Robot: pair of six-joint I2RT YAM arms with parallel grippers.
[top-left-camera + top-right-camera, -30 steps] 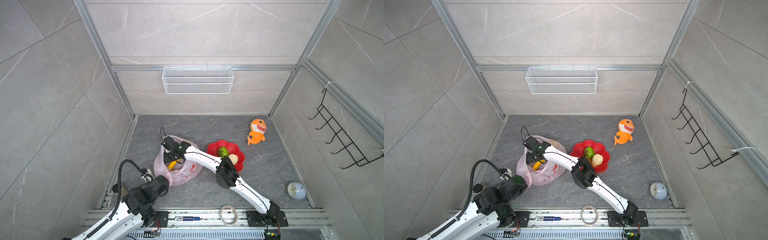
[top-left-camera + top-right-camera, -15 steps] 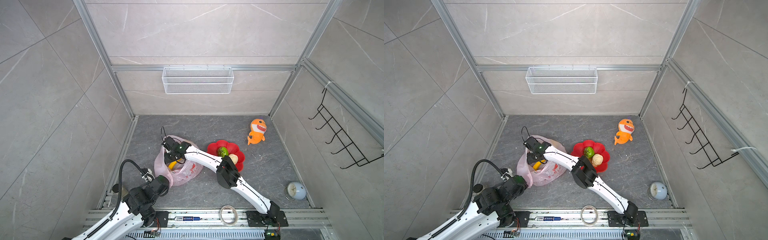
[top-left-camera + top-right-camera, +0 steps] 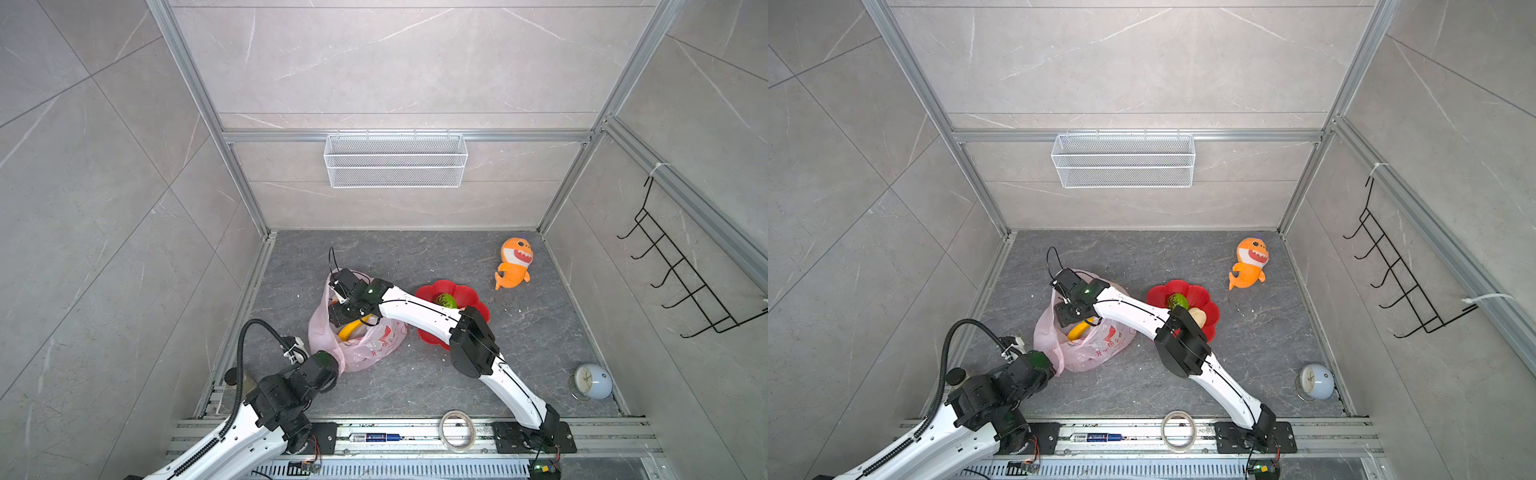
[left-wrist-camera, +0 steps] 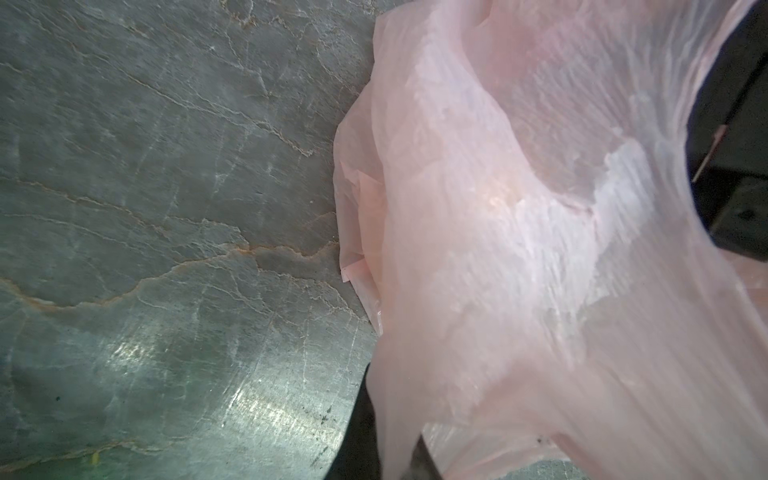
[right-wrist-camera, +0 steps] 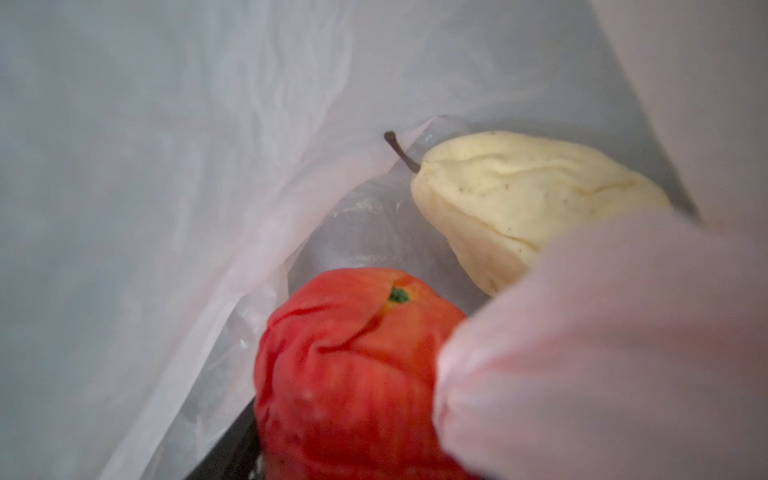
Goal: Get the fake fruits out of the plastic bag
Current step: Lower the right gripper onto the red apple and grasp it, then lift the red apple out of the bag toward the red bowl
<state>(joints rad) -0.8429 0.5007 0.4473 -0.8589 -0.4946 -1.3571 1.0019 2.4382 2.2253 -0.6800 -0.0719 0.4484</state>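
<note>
The pink plastic bag [image 3: 370, 345] [image 3: 1096, 349] lies on the grey floor with its mouth held up. My left gripper [image 3: 332, 361] [image 4: 399, 465] is shut on the bag's near edge. My right gripper [image 3: 341, 318] [image 5: 374, 457] reaches down into the bag, its jaws closed around a creased red fruit [image 5: 353, 365]. A cream pear-shaped fruit [image 5: 519, 195] lies just beyond it. A yellow banana [image 3: 351, 328] [image 3: 1079, 328] shows in the bag's mouth. A green bumpy fruit [image 3: 445, 300] and a cream fruit [image 3: 1198, 316] sit in the red dish [image 3: 465, 293].
An orange plush shark [image 3: 514, 264] lies at the back right. A pale blue clock [image 3: 590, 381] stands near the right wall. A tape roll [image 3: 457, 430] rests on the front rail. A wire basket [image 3: 395, 160] and black hooks [image 3: 681, 282] hang on the walls.
The right gripper's jaws have narrowed inside the bag. The right gripper has risen a little; the left arm and the bag stay in the same place.
</note>
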